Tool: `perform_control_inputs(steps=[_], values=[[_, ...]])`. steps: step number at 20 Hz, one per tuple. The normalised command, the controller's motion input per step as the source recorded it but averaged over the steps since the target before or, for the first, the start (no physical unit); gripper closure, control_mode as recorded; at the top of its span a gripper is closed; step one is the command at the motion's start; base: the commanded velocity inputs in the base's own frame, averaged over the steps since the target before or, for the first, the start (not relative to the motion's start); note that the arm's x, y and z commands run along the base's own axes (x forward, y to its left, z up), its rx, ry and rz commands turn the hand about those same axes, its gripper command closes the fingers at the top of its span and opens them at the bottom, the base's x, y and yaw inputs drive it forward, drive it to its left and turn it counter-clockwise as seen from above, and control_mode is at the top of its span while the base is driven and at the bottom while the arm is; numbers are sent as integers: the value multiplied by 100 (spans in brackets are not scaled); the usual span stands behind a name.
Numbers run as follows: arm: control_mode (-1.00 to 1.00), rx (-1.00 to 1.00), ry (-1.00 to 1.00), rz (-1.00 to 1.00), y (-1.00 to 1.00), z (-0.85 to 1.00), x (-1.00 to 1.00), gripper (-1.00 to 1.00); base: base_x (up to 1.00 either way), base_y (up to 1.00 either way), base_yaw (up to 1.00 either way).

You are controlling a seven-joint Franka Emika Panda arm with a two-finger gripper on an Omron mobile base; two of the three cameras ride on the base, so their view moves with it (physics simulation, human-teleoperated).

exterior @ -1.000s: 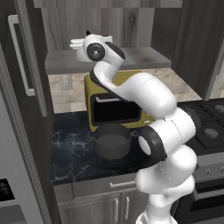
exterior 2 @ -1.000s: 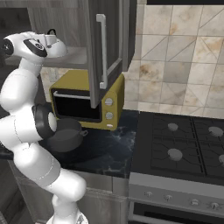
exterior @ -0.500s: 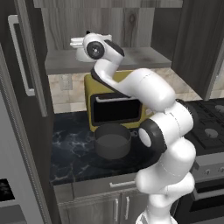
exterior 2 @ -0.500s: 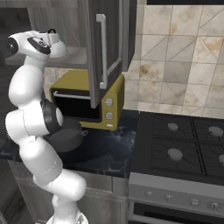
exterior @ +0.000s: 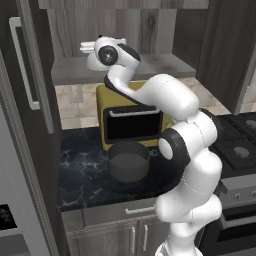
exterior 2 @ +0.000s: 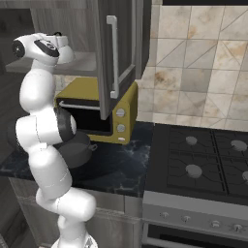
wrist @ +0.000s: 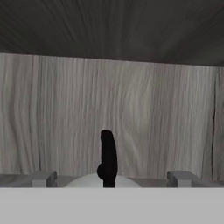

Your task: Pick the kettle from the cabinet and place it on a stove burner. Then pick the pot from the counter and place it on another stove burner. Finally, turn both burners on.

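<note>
**Reaching for the kettle, with little room to spare**

Hovering inside the open cabinet (exterior: pixel 150 30), the gripper (wrist: pixel 111 178) has its jaws spread fully apart and holds nothing. In the hand view the kettle (wrist: pixel 103 181) sits directly ahead and low between the two fingertips (wrist: pixel 43 178), its thin black handle (wrist: pixel 108 157) standing edge-on and roughly centred in the gap. From the left base view the kettle (exterior: pixel 96 61) rests on the cabinet shelf (exterior: pixel 165 65), mostly hidden behind the robot's wrist.

Several things could go wrong from here. If the jaws close too high, they would probably catch only the top of the arched handle, and the kettle could swing or slip once lifted. Pushing forward before closing may shove the light kettle toward the wood-grain back wall (wrist: pixel 131 113). How near the hand is to the kettle cannot be judged from these views, so a premature close is a real chance. On the way out, the open cabinet door (exterior 2: pixel 118 53) hangs close beside the arm, and a wide swing toward the cooktop (exterior 2: pixel 203 160) could clip it or the yellow microwave (exterior: pixel 131 120) below. The pot (exterior: pixel 128 160) waits on the black marble counter (exterior: pixel 85 175), just in front of the microwave, under the likely path.
</note>
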Motion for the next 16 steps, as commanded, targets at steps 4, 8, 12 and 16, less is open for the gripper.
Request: perform_control_inputs(steps=[4, 8, 12, 16], values=[[-100, 0, 0, 0, 3, 0, 15, -100, 0, 0, 0], [-100, 0, 0, 0, 5, 0, 13, 100, 0, 0, 0], [-100, 0, 0, 0, 4, 0, 11, 100, 0, 0, 0], [-100, 0, 0, 0, 2, 0, 2, 100, 0, 0, 0]])
